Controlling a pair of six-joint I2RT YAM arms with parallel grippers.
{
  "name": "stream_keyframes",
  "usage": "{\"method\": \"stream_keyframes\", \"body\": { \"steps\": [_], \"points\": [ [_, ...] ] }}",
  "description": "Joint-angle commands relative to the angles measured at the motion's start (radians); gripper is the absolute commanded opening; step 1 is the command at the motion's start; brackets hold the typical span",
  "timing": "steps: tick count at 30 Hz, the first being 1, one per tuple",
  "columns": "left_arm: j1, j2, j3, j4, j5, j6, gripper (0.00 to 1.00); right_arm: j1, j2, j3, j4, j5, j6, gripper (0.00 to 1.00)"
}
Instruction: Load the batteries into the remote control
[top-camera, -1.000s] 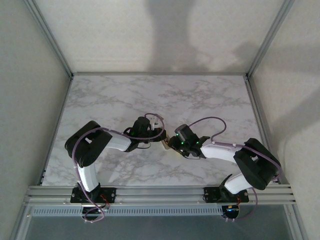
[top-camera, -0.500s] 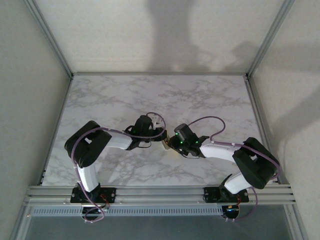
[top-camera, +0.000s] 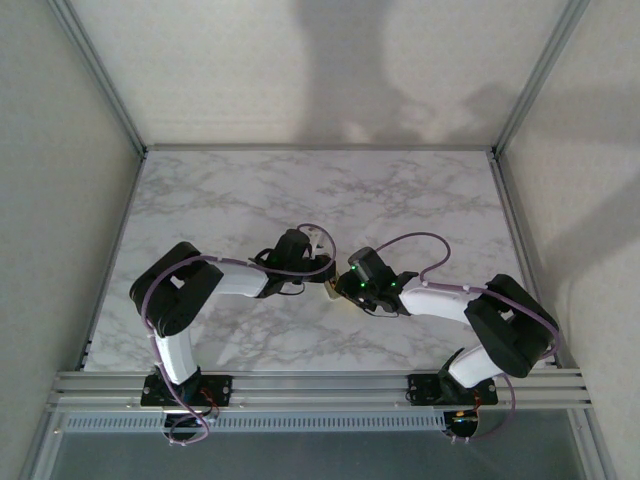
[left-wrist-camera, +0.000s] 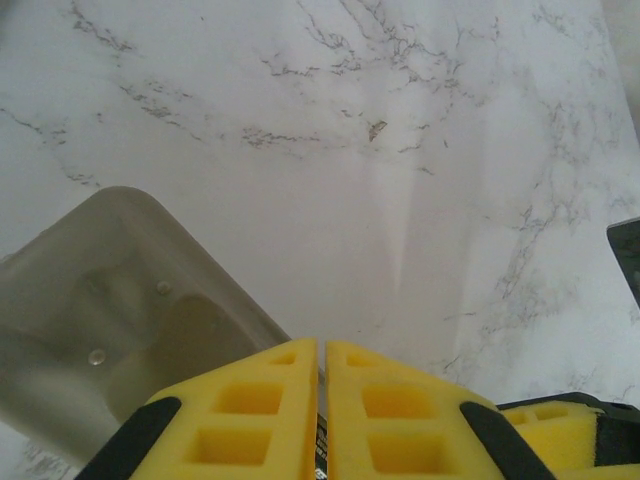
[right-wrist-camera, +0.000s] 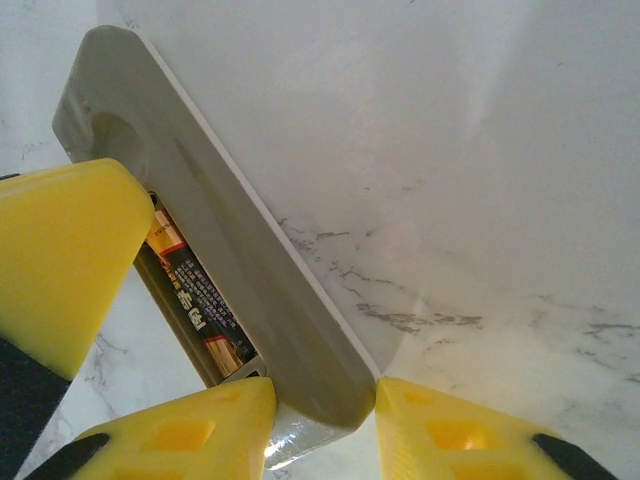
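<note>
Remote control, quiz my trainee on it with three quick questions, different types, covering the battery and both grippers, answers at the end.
1. Multiple choice: the right gripper grips the remote by A) its end, B) its middle, C) not at all.
2. True or false: the battery lying in the remote is plain white.
3. Fill in: on the left gripper, the jaws stand ___ (open or shut).

Key: 1 A. 2 False; it is dark with copper-coloured ends. 3 shut.
</note>
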Motion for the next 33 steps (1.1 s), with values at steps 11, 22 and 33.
{"method": "stream_keyframes", "body": {
  "steps": [11, 22, 33],
  "points": [
    [-0.072, 0.042, -0.003, -0.222, 0.06, 0.011, 0.13, -0.009, 0.048, 0.0, -0.032, -0.005, -0.027, 0.35],
    [-0.045, -0.027, 0.058, -0.254, 0.0, -0.016, 0.23, -0.01, 0.01, 0.009, -0.087, 0.027, -0.047, 0.38],
    [0.002, -0.071, 0.107, -0.277, -0.018, -0.019, 0.33, -0.01, -0.009, 0.037, -0.126, 0.036, -0.072, 0.39]
  ]
}}
